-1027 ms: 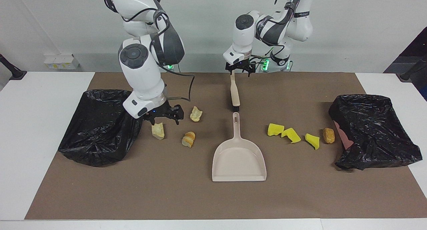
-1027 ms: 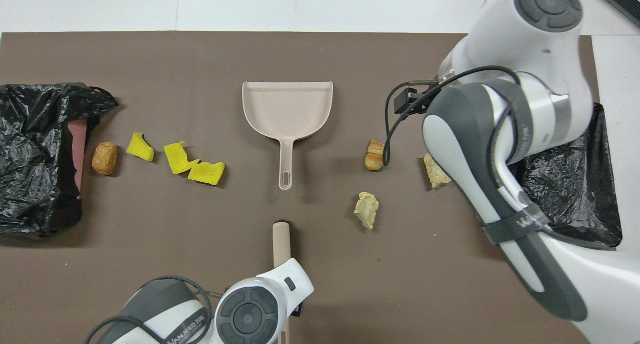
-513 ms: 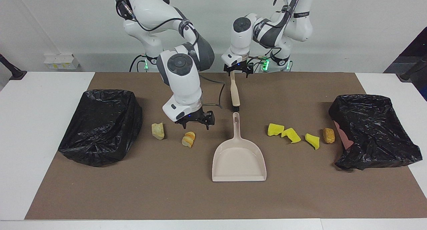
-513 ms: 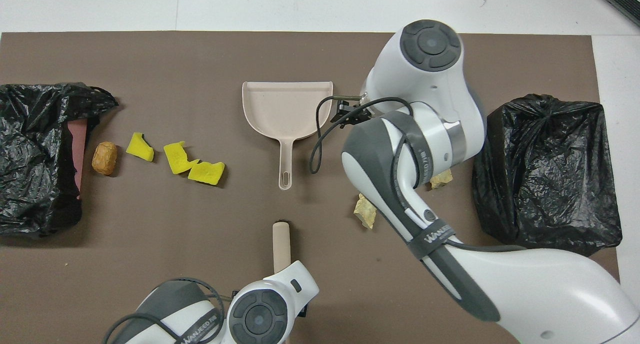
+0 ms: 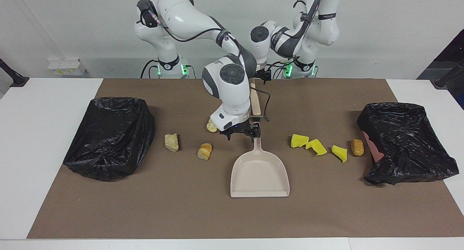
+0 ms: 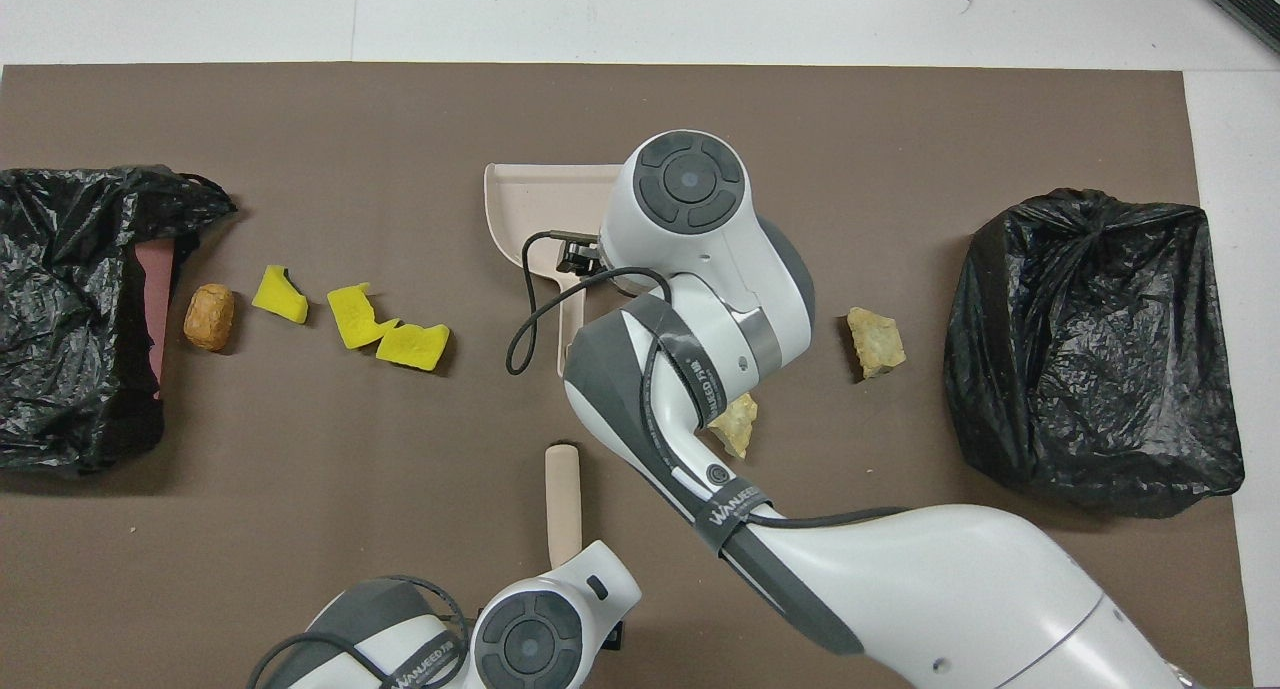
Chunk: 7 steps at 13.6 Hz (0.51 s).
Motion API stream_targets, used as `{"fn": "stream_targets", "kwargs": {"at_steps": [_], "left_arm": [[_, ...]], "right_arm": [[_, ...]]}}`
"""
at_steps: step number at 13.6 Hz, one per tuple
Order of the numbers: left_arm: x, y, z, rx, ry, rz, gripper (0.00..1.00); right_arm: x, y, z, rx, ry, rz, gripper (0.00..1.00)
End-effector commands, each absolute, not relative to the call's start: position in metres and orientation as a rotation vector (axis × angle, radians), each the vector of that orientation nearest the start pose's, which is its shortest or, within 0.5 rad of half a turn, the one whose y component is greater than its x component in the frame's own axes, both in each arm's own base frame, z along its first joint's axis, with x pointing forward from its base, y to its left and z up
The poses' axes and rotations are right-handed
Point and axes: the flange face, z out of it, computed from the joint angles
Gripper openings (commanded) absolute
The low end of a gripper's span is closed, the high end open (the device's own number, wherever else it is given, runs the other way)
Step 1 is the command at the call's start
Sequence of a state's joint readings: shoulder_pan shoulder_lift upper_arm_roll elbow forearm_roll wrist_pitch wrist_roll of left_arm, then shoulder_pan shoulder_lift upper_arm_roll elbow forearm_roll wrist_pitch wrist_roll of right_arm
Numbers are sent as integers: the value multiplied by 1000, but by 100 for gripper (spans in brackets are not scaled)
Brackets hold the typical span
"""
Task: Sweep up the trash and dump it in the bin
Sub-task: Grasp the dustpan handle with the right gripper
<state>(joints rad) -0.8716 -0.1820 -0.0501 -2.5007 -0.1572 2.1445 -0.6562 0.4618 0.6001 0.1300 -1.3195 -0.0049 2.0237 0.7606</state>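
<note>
A beige dustpan (image 5: 259,173) lies mid-table with its handle pointing toward the robots. My right gripper (image 5: 242,134) hangs open, well above the table near the handle's end, with nothing held. A beige brush (image 5: 256,103) lies nearer the robots. My left gripper (image 5: 264,76) is open over the end of its handle, largely hidden by the right arm. The trash includes three yellow chunks (image 5: 316,146) and a brown lump (image 5: 357,147) toward the left arm's end. Pale pieces (image 5: 171,142) (image 5: 205,151) (image 5: 211,126) lie toward the right arm's end.
A bin lined with a black bag (image 5: 108,137) stands at the right arm's end of the brown mat. Another bin (image 5: 406,144) stands at the left arm's end. In the overhead view the right arm covers part of the dustpan (image 6: 530,204).
My right arm has swung from beside its bin, over the pale pieces, to the dustpan handle. The left gripper has stayed over the brush handle. No trash has moved.
</note>
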Motion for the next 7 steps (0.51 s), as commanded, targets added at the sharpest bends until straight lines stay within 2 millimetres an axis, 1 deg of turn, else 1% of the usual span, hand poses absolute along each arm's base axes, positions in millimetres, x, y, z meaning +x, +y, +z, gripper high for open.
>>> {"fn": "stream_targets", "kwargs": {"at_steps": [1,3,5,6,7], "left_arm": [[248,-344,335,-3093,229,317,88],[241,-349,336,-3090,239,314,67],[241,-349,336,-3088,187,317,35],[241,-348,336,-3085,180,321,28],[242,-349,336,-3086,182,320,15]], "right_arm": [[625,418,395,-2994,294,-95,100],[615,428,396,-3017,256,-84,100],[601,446,390,-3041,207,-68,100],[599,449,382,-3058,190,-72,100],[597,452,377,-3074,170,-79,100]]}}
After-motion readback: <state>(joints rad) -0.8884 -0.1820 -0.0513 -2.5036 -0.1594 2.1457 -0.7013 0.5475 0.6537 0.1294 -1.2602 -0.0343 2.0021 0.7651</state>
